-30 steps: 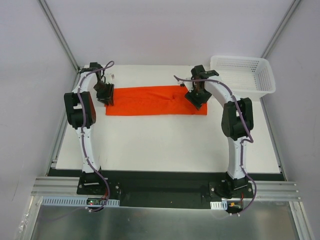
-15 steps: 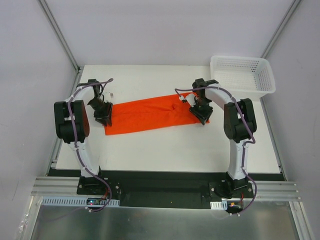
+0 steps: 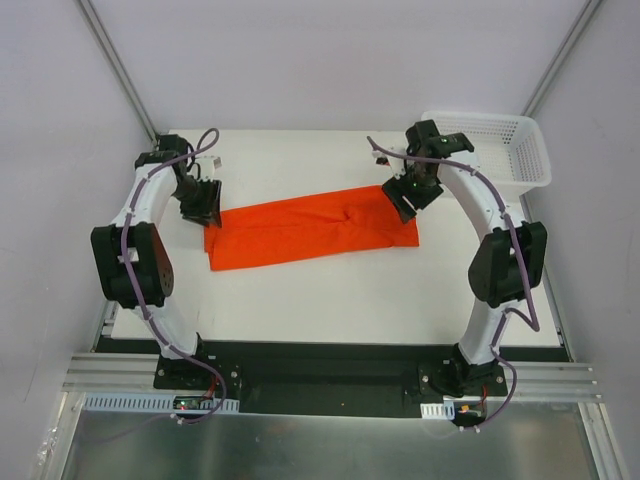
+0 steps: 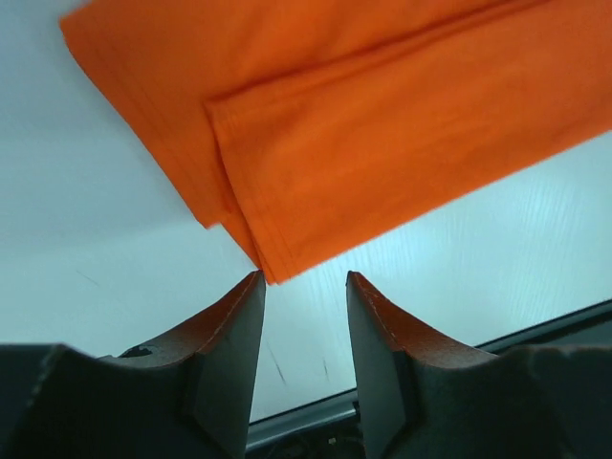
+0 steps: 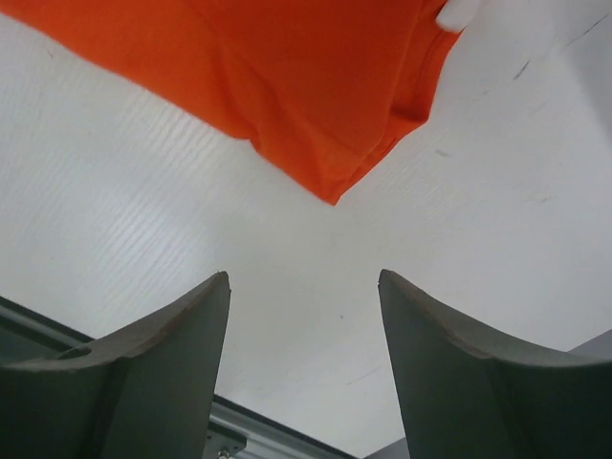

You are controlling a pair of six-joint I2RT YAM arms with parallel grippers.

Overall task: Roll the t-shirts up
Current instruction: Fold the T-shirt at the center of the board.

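Your orange-red t-shirt (image 3: pixel 310 228) lies flat and unrolled, folded into a long strip across the middle of the white bench (image 3: pixel 330 300), with its right end slanting toward the far side. Your left pincer (image 3: pixel 200 207) hangs at the left end, fingers spread, nothing between them and the cloth's corner just ahead. Your right pincer (image 3: pixel 408 197) is over the right end, spread wide and empty too, near the white mesh basket (image 3: pixel 530 170) in the far right corner.

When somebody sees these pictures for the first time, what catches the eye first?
The bright orange-red t-shirt, folded into a long strip, lies slanted across the white table. The left gripper and the right gripper hang open and empty, one at each end of it. A white mesh basket stands at the far right corner.
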